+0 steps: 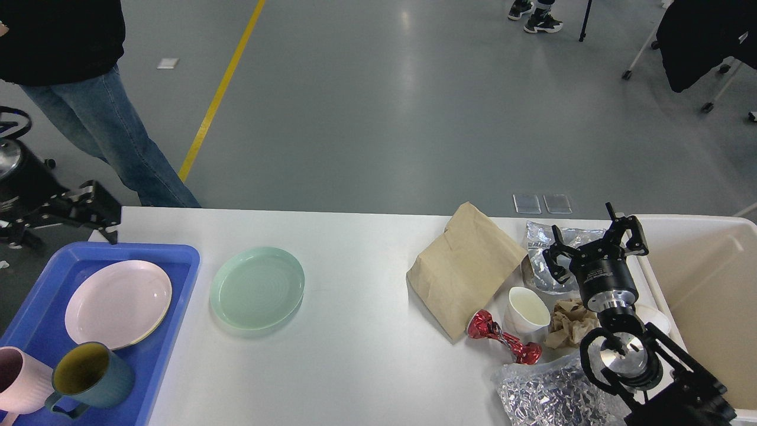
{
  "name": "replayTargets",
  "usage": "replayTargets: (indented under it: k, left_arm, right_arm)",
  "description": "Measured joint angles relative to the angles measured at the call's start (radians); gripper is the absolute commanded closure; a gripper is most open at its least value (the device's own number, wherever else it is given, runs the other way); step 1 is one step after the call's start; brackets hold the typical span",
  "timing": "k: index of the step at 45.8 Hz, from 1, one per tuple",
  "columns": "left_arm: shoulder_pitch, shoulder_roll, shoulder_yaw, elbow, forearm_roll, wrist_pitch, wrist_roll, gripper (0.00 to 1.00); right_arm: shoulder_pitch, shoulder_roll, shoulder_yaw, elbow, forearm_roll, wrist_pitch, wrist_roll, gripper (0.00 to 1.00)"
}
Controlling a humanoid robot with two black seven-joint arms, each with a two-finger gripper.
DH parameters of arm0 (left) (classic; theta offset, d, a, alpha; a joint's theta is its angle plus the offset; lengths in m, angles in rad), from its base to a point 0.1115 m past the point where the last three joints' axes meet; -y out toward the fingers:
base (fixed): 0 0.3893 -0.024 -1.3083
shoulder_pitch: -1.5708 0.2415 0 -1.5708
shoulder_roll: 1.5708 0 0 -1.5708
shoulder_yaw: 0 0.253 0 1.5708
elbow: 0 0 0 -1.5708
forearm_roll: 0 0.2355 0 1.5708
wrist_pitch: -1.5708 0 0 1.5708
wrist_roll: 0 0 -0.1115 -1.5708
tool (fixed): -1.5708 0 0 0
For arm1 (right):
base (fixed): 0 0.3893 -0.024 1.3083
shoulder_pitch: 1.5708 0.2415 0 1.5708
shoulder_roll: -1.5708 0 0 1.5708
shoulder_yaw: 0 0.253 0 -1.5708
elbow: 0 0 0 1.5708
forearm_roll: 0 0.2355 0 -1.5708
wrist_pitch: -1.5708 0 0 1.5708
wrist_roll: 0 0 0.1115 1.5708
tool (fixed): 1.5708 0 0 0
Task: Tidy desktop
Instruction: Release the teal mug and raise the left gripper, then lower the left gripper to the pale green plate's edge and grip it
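The white desktop (366, 349) carries a pale green plate (257, 288), a brown paper bag (464, 269), a red foil wrapper (502, 343), a white cup (526, 310), crumpled brown paper (569, 328) and two silver foil bags (541, 393). My left gripper (97, 213) hangs open and empty over the table's far left corner, above the blue tray (171, 331). My right gripper (594, 245) is open and empty above the far foil bag (538, 236).
The blue tray holds a pink plate (118, 303), a teal mug (91, 378) and a pink mug (20, 387). A cream bin (704, 284) stands at the right edge. A person in jeans (112, 136) stands behind the table's left end.
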Motion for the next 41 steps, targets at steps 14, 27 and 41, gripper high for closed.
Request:
replayTargets:
  k: [14,27,41]
  left_arm:
    - [-0.282,-0.292,0.048,-0.202,-0.229,0.012,-0.002,0.05]
    - [-0.380,-0.343,0.041,-0.280,-0.247,0.024,-0.001,0.05]
    - [-0.310,-0.346,0.041,-0.281,-0.244,0.027,-0.019,0.04]
  right_arm:
    - [0.000,0.000,0.000,-0.002,0.000,0.000,0.000,0.00]
    - [0.000,0.000,0.000,-0.002,0.000,0.000,0.000,0.00]
    - [0.000,0.000,0.000,-0.002,0.000,0.000,0.000,0.00]
